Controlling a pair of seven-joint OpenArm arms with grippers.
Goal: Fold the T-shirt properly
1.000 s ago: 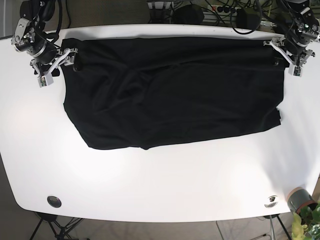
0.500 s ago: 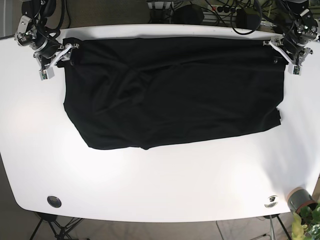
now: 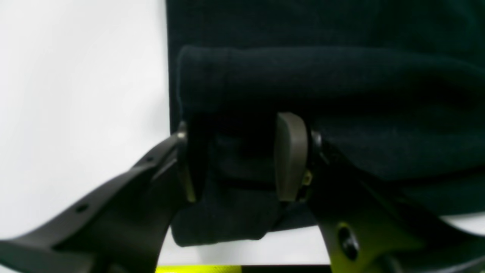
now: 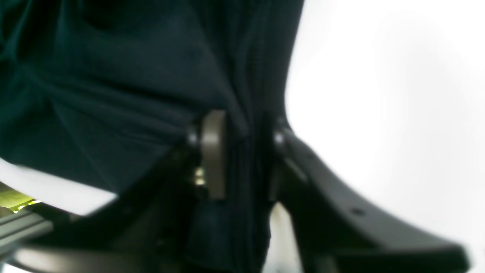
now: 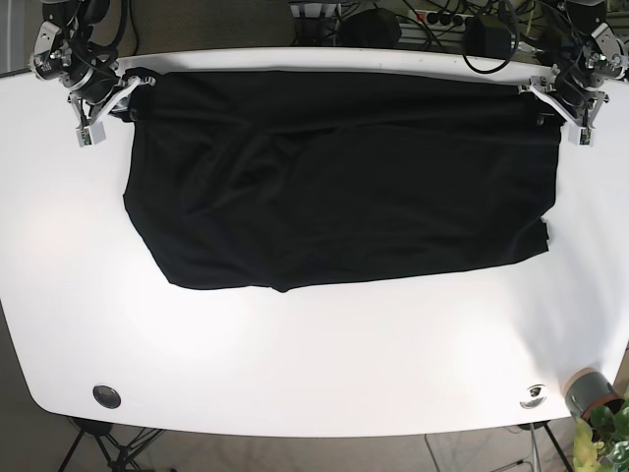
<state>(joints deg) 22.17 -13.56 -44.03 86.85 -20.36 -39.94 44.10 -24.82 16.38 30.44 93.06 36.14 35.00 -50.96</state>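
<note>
A black T-shirt [image 5: 334,177] lies spread wide across the white table [image 5: 314,354], with wrinkles in its left half. My left gripper [image 5: 555,103] is at the shirt's far right corner; in the left wrist view the gripper [image 3: 235,155] is partly open over black cloth [image 3: 235,204]. My right gripper [image 5: 123,98] is at the shirt's far left corner; in the right wrist view the gripper [image 4: 242,155] is shut on bunched black cloth [image 4: 242,212].
Cables and dark equipment [image 5: 393,25] sit behind the table's far edge. A round black fitting [image 5: 106,396] and a metal one [image 5: 534,394] are set near the front edge. A grey pot with a plant [image 5: 595,398] stands off the front right corner.
Both grippers have moved down at the shirt's top corners. The top hem now lies straighter and the lower edge has shifted slightly away from the front.
</note>
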